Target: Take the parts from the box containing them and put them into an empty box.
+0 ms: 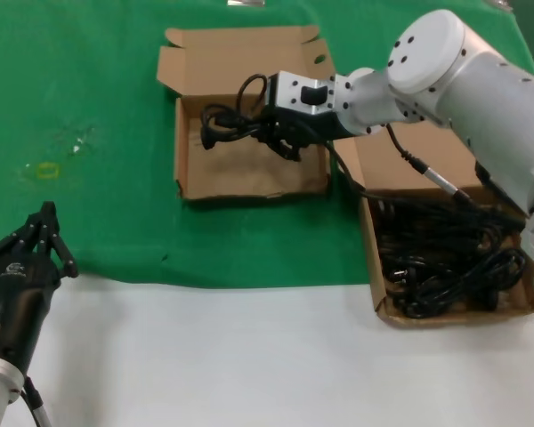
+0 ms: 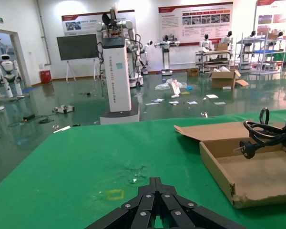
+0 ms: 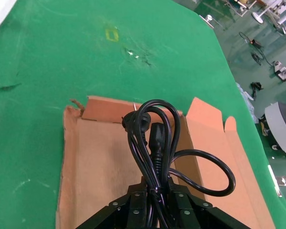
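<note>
Right arm reaches across to 12 o'clock, right gripper [image 1: 280, 142] fingers clamping a coiled cord [image 3: 152, 143] above the empty box [image 1: 249, 185]; left gripper [image 1: 44, 233] parked at 8 o'clock, fingers closed.

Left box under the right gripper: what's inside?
The left box shows only bare cardboard floor. The right gripper holds one coiled cord above it, hiding the floor beneath. The left gripper is parked aside.
</note>
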`<state>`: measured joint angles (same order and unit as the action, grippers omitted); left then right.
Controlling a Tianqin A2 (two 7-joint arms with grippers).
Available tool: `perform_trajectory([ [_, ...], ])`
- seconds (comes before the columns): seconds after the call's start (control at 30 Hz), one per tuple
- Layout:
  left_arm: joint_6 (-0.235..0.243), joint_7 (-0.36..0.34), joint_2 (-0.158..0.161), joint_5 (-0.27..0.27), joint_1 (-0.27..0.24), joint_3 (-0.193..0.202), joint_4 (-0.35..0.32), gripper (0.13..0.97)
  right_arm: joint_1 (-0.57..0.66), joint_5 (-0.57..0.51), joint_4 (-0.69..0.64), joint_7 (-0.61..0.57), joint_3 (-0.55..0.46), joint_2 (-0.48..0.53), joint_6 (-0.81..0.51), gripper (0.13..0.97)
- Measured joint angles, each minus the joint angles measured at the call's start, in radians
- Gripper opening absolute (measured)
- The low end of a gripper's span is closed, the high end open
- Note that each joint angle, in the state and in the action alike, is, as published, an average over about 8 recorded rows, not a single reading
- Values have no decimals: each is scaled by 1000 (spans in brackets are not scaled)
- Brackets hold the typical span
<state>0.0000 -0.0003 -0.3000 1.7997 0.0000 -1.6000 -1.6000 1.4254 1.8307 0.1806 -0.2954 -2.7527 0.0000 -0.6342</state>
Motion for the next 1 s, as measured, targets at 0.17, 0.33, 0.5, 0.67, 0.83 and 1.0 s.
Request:
perform_trajectory([
  [0.17,0,0,0,0,0,0,0,144,-2,-5,1,3,0,0,17,217],
  [0.33,0,0,0,0,0,0,0,144,-3,-5,2,4,0,0,31,229],
  [0.5,0,0,0,0,0,0,0,144,-1,-1,2,4,0,0,39,248],
  [0.67,0,0,0,0,0,0,0,144,1,7,1,-1,0,0,47,299],
  [0.83,0,0,0,0,0,0,0,144,1,12,-1,-7,0,0,53,350],
  [1.0,0,0,0,0,0,0,0,144,1,13,-1,-8,0,0,53,393],
])
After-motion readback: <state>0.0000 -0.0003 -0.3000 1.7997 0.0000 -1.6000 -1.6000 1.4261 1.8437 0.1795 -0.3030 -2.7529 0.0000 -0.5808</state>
